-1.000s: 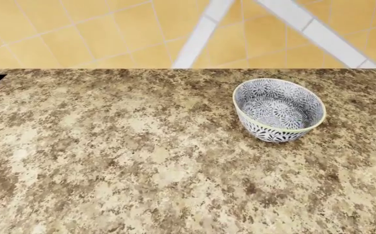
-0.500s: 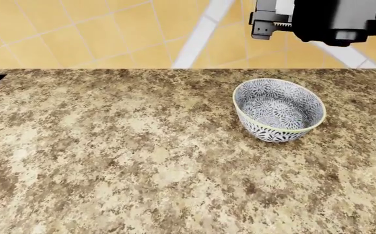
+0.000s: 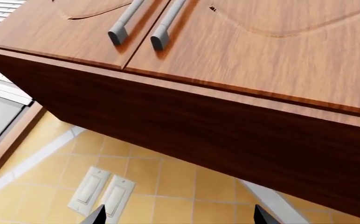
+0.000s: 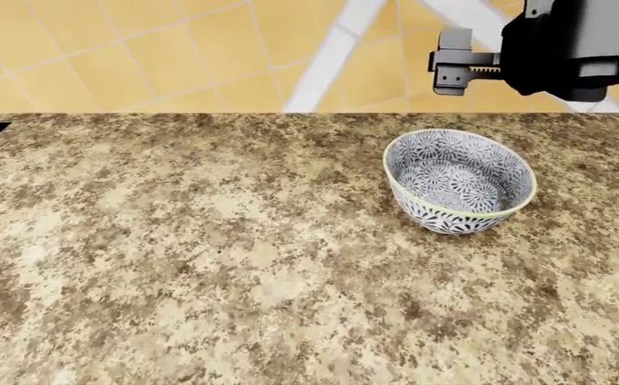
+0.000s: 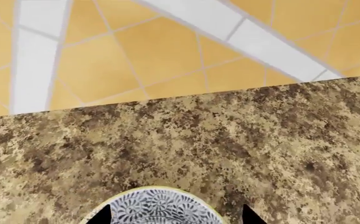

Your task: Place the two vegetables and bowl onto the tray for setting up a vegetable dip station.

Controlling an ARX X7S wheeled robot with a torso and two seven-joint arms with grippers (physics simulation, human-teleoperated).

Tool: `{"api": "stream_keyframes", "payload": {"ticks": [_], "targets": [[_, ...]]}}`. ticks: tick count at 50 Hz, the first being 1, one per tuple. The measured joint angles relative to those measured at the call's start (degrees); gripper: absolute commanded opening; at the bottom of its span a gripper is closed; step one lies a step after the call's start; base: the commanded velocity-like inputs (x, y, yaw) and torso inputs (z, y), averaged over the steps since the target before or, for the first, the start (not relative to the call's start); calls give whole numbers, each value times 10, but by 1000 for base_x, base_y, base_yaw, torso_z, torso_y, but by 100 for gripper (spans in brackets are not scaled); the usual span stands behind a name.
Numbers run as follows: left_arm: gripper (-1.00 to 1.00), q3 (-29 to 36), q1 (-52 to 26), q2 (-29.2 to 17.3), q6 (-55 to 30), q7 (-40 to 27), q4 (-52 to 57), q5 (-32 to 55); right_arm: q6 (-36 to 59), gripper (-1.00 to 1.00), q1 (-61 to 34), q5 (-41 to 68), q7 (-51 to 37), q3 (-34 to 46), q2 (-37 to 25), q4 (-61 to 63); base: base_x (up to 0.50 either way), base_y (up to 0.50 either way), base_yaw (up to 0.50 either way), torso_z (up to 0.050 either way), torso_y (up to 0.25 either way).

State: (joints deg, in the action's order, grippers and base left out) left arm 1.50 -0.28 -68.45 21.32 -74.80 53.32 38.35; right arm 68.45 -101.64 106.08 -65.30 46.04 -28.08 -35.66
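Observation:
The bowl [image 4: 459, 181], white with a dense dark-blue floral pattern and a pale green rim, stands upright on the speckled counter at the right. My right gripper [image 4: 454, 70] hangs above and behind it, against the tiled wall. In the right wrist view the bowl's [image 5: 158, 207] far rim shows between the two dark fingertips [image 5: 102, 216], and the right gripper [image 5: 175, 217] is open and holds nothing. My left gripper [image 3: 178, 218] is open too, raised and facing the wall. The two vegetables and the tray are out of view.
The brown granite counter [image 4: 203, 257] ends at a yellow tiled wall [image 4: 127, 56] with white bands. The left wrist view shows a wooden upper cabinet [image 3: 242, 93] with two grey handles [image 3: 139, 25], and two white wall switches [image 3: 102, 191] below it.
The right gripper came into the head view at the top right, then dropped a little lower and shifted right. The bowl has stayed where it was.

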Motion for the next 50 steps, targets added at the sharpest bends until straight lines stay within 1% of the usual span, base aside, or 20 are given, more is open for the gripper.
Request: {"api": "stream_keyframes", "payload": {"ticks": [7, 19, 34, 50], "targets": [[100, 0, -3, 2, -4, 2, 1, 1, 14, 100, -2, 20, -35, 2, -12, 5, 0, 0, 0, 0, 0], [100, 1, -6, 5, -9, 4, 3, 3, 21, 100, 15, 90, -117, -6, -44, 38, 0, 0, 0, 0, 0], [100, -1, -8, 8, -15, 6, 5, 4, -8, 100, 66, 162, -173, -20, -86, 82, 0, 0, 0, 0, 0], [100, -2, -10, 11, -20, 10, 6, 5, -22, 100, 100, 211, -208, 2, -116, 112, 0, 0, 0, 0, 0]]}}
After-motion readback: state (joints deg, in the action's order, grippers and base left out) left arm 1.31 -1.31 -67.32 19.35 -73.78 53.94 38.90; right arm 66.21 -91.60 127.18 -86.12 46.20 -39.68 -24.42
